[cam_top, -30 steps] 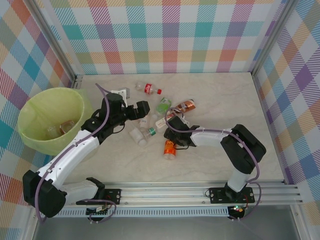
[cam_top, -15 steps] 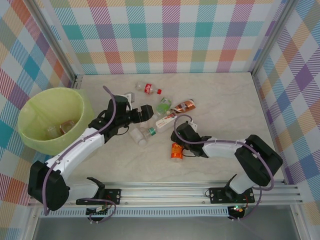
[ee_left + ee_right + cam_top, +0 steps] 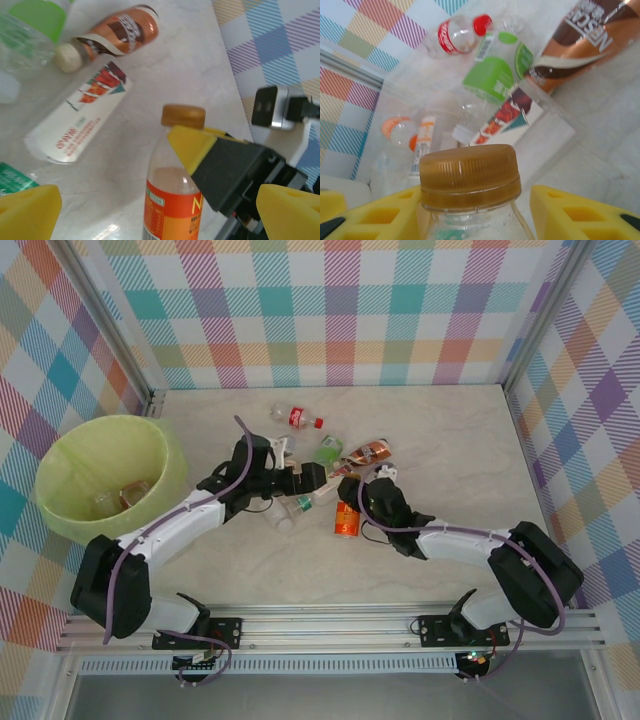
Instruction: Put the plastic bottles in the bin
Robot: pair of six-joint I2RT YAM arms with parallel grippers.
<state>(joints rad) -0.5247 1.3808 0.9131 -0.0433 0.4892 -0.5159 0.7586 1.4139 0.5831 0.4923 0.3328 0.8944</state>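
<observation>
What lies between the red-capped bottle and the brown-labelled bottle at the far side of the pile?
A crushed green-labelled bottle lies between them. It shows in the top view and more closely in the right wrist view.

glossy clear plastic bottles [image 3: 297, 418]; translucent plastic bin [image 3: 152, 455]; smooth tabletop [image 3: 450, 440]

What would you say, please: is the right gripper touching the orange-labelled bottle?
Touching. Right wrist view: the right gripper clamps the orange-labelled bottle; left wrist view: a finger presses its shoulder.
</observation>
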